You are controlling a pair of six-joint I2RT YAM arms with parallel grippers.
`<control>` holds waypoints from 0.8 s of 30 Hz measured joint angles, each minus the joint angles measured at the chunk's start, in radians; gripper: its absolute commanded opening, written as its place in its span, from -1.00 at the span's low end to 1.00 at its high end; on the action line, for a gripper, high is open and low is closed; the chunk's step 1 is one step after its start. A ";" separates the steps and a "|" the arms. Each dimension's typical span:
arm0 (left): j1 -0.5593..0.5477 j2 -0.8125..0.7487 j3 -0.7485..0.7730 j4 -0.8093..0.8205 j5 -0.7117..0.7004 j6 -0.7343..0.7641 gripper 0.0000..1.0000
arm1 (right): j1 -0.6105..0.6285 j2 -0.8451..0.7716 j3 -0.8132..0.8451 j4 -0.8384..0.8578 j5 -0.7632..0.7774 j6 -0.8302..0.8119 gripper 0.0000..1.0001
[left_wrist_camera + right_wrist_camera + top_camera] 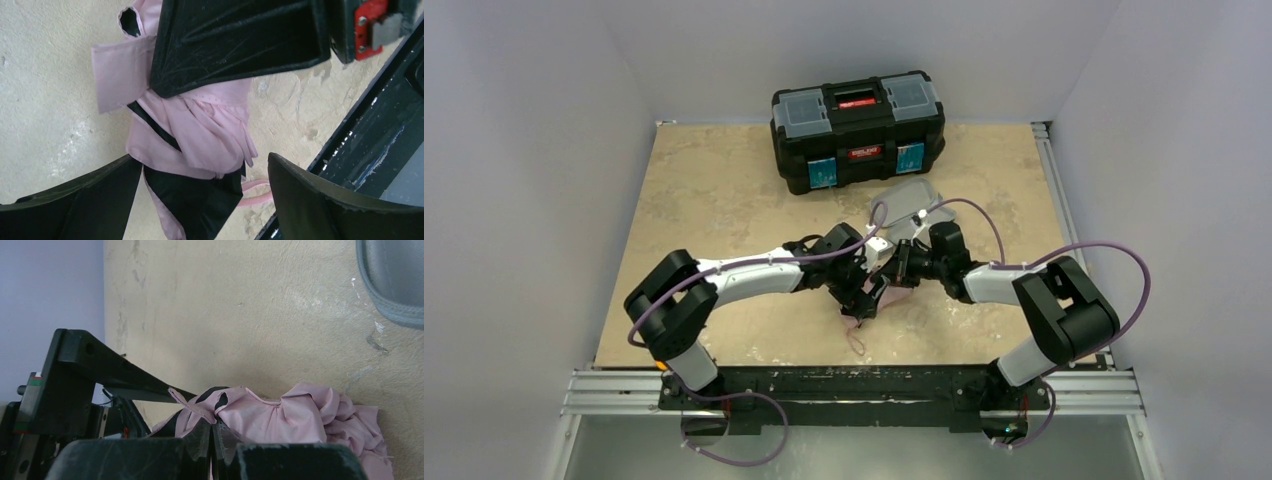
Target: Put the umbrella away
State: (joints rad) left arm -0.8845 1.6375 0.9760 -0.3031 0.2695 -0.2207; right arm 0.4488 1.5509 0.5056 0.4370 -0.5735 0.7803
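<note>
Left pincer [202,162] spread wide over bunched pink umbrella [200,125] on beige table [50,100].

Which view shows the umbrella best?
Left wrist: the umbrella fills the middle, pink folds, black panels and strap clear. Right wrist catches only bunched fabric along its bottom edge; top external shows a small, mostly hidden patch.

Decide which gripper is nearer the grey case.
Right. The right gripper, shut on the umbrella, lies on the near side of the grey case; the left gripper is farther off, open around the umbrella.

The umbrella [200,130] apparently lies just before the case [906,200], toolbox [857,125] behind.
</note>
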 measured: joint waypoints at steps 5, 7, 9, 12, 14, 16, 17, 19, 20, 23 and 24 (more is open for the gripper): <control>0.000 0.046 0.000 0.061 -0.003 0.005 0.65 | 0.000 0.000 0.006 -0.011 0.000 -0.001 -1.00; -0.002 0.061 -0.001 0.082 -0.016 0.009 0.34 | 0.000 0.000 0.007 -0.015 0.000 0.000 -1.00; -0.008 0.072 -0.005 0.102 -0.034 0.021 -0.09 | -0.001 0.000 0.009 -0.017 0.001 0.000 -1.00; -0.032 0.076 -0.012 0.125 -0.064 0.028 -0.76 | -0.005 0.000 0.010 -0.019 0.003 0.001 -1.00; -0.050 0.071 -0.014 0.139 -0.097 0.033 -1.00 | -0.008 -0.005 0.011 -0.020 0.003 0.001 -1.00; -0.065 0.067 -0.015 0.145 -0.126 0.031 -1.00 | -0.011 -0.011 0.011 -0.026 0.003 0.001 -1.00; -0.074 0.064 -0.015 0.146 -0.144 0.031 -1.00 | -0.013 -0.015 0.011 -0.031 0.003 0.002 -1.00; -0.090 0.062 -0.016 0.147 -0.174 0.031 -1.00 | -0.013 -0.022 0.011 -0.040 0.004 0.002 -1.00; -0.098 0.060 -0.019 0.150 -0.190 0.031 -1.00 | -0.013 -0.027 0.011 -0.048 0.005 0.002 -1.00; -0.130 0.053 -0.024 0.154 -0.254 0.031 -1.00 | -0.015 -0.049 0.017 -0.085 0.007 0.001 -1.00; -0.149 0.051 -0.024 0.154 -0.292 0.030 -1.00 | -0.016 -0.058 0.021 -0.104 0.007 0.001 -1.00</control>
State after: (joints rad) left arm -1.0336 1.6886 0.9516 -0.1493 -0.0223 -0.1909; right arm 0.4324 1.4929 0.5270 0.3332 -0.5667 0.7811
